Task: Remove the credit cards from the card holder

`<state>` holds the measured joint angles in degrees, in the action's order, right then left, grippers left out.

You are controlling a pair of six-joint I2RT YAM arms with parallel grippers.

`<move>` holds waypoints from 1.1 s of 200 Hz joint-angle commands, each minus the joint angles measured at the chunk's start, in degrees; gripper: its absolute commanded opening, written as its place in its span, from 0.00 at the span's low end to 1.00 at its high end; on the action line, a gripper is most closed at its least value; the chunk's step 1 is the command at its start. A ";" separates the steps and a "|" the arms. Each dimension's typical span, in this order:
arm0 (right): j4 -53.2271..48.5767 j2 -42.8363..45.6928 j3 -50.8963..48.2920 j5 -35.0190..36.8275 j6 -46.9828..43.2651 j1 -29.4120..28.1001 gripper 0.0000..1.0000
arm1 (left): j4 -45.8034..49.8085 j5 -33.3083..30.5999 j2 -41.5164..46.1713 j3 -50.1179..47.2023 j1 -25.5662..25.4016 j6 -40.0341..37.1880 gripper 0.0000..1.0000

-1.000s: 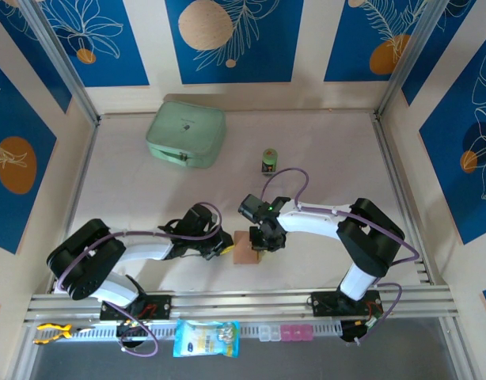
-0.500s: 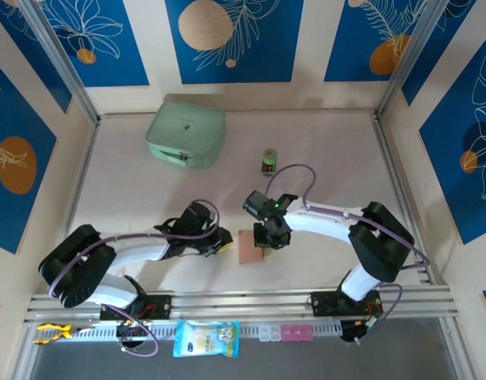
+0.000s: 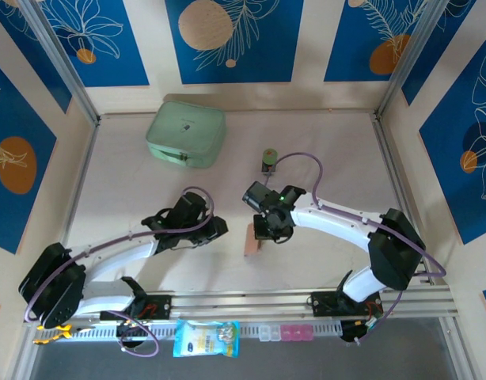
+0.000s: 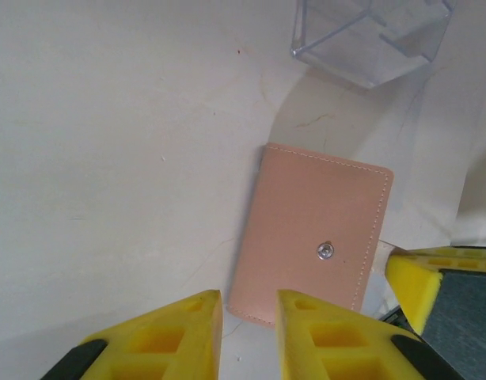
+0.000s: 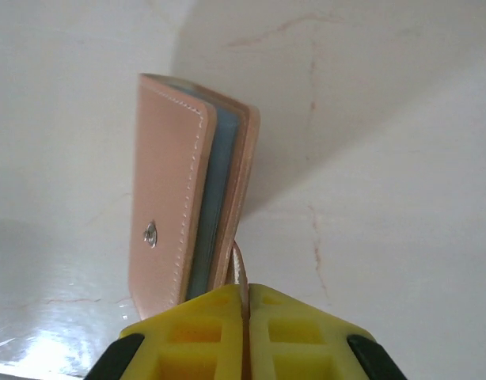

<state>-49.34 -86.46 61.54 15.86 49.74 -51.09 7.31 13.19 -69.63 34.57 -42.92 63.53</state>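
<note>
Your right jaws were pressed together on the small side tab of the card holder, pinching it. The holder stood tipped on edge near the front middle of the table, between your two arms, its pink covers slightly parted with pale blue inner layers showing between them. Your left jaws sat just to its left, a little spread, with nothing between them, facing the snap-studded cover. A clear plastic box lay beyond the holder. The mint-green case and the green-and-black cylinder rested farther back.
</note>
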 commanded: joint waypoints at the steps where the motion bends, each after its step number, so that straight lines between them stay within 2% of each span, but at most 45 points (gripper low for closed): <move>1: -2.00 0.70 3.14 1.00 -0.91 -0.96 0.02 | 5.18 -1.94 1.41 1.71 1.05 -2.97 0.24; 67: 0.32 -5.77 10.16 -2.30 -4.72 -4.68 0.01 | 7.74 -2.29 3.97 1.65 1.89 -4.24 0.25; 114: 0.98 -3.46 8.74 -2.50 -6.40 -5.25 0.01 | 7.61 -0.36 0.36 2.88 2.10 -5.29 0.24; 185: -0.38 2.70 -2.99 -1.35 -2.94 1.47 0.01 | 4.54 3.72 -7.48 3.85 1.97 -6.07 0.18; 220: 0.34 2.79 -6.36 -1.31 -2.97 4.53 0.02 | 2.14 5.82 -10.80 3.67 1.69 -5.65 0.15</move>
<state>-48.07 -84.49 56.88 14.59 45.69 -47.90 11.60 16.45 -78.48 37.19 -41.47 58.35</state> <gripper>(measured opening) 0.074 0.163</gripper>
